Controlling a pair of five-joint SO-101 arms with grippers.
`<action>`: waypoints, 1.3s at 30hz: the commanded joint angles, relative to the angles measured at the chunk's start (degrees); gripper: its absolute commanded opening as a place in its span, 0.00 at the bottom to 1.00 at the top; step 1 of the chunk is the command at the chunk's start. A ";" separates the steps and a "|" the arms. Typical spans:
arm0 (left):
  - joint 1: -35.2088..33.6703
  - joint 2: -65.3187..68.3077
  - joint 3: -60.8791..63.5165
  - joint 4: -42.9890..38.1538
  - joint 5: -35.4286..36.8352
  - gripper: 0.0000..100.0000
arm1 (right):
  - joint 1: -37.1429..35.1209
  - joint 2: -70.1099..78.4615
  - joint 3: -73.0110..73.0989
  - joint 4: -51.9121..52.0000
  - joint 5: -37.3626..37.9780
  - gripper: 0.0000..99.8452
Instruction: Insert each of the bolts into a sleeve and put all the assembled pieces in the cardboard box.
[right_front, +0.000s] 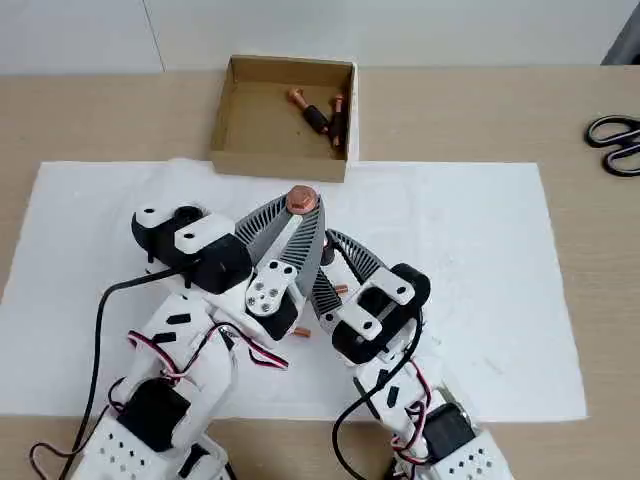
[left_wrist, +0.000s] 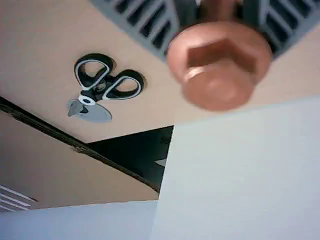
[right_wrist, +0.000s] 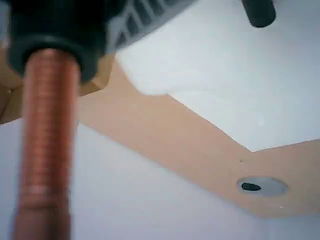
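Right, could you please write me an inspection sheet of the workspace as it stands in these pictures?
Surface: wooden table with a white sheet on it.
Job's things: two assembled pieces in the cardboard box; bolt and sleeve held up; two copper bits, probably bolts, on the sheet.
Clutter: scissors on the bare table.
Grippers: left gripper shut on the bolt's head; right gripper shut on the sleeve, a threaded shaft through it.
Cables: black leads and red-white wires, hanging loose.
Surroundings: pale wall behind.
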 joint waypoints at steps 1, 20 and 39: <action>0.62 -0.26 -2.51 1.32 0.53 0.01 | -0.13 -1.45 0.18 0.22 -0.53 0.01; 0.62 0.18 -2.68 15.56 -10.11 0.01 | -0.13 -1.54 0.18 -0.22 -0.35 0.01; 0.00 -0.26 -15.16 19.52 -13.63 0.20 | 3.56 -1.54 0.18 0.22 -0.44 0.01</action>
